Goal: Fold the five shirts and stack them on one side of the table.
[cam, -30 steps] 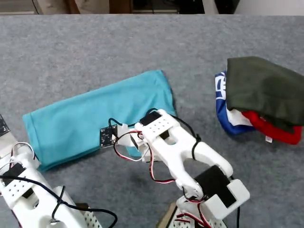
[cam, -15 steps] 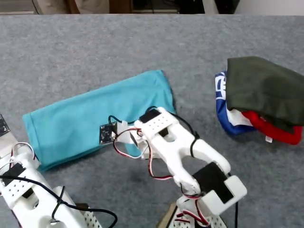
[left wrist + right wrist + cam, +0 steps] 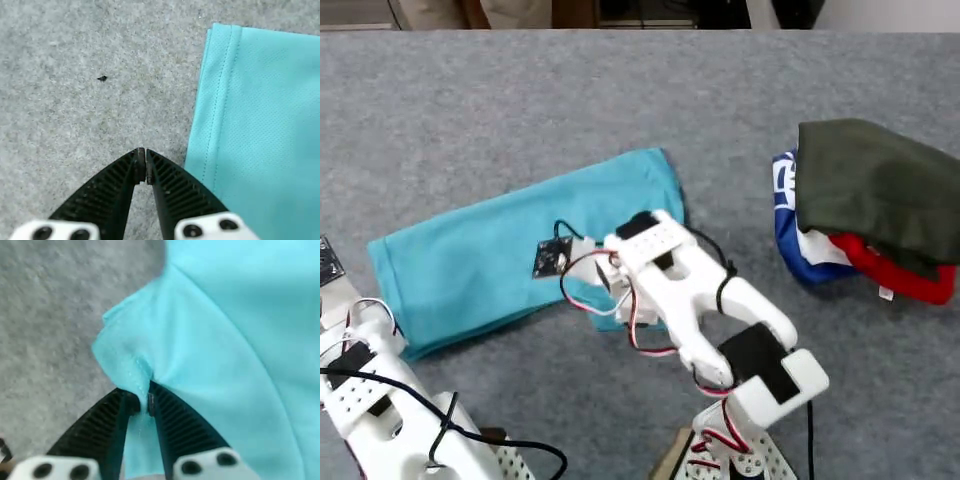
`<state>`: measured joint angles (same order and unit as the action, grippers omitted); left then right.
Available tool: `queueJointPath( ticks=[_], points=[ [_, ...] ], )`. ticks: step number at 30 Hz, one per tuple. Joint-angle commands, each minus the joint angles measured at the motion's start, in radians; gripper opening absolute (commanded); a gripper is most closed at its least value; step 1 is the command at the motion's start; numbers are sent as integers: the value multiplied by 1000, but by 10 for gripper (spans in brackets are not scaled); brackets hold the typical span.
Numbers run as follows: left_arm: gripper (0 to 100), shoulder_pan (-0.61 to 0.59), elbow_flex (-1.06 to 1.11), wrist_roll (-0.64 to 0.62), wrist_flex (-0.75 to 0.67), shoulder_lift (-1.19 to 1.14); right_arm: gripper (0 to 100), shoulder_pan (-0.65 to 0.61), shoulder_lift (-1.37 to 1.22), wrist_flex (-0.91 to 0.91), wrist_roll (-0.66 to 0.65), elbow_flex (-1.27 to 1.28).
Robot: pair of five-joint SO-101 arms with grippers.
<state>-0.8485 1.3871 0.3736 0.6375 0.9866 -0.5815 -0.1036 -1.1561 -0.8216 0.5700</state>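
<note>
Slippage worries us: right fingers [image 3: 172, 422] clamp only a thin hem of the teal shirt [image 3: 500, 250]; left fingers [image 3: 172, 192] are together, empty.

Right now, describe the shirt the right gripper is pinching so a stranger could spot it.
On the grey table, a pile of shirts sits at the right edge. Left of it lies the teal shirt, pinched by the right gripper: the only one lying alone, long and unstacked.
</note>
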Motion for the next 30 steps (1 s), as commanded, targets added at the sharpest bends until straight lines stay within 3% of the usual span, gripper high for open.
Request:
queueJointPath(
  ticks=[1,8,17,20,30],
  points=[
    [21,15,-3,9,-15,-7,2,35,-5,-137,12,-160],
    [21,15,-3,9,-15,-7,2,48,-139,-315,-17,-533],
    [21,15,-3,9,-14,-7,2,88,-604,-609,-183,-1291],
    [21,15,5,9,-15,-4,2,85,-737,-631,-219,-1498],
    [21,15,9,11,-15,1,2,48,-822,-583,-374,-1593]
  ],
)
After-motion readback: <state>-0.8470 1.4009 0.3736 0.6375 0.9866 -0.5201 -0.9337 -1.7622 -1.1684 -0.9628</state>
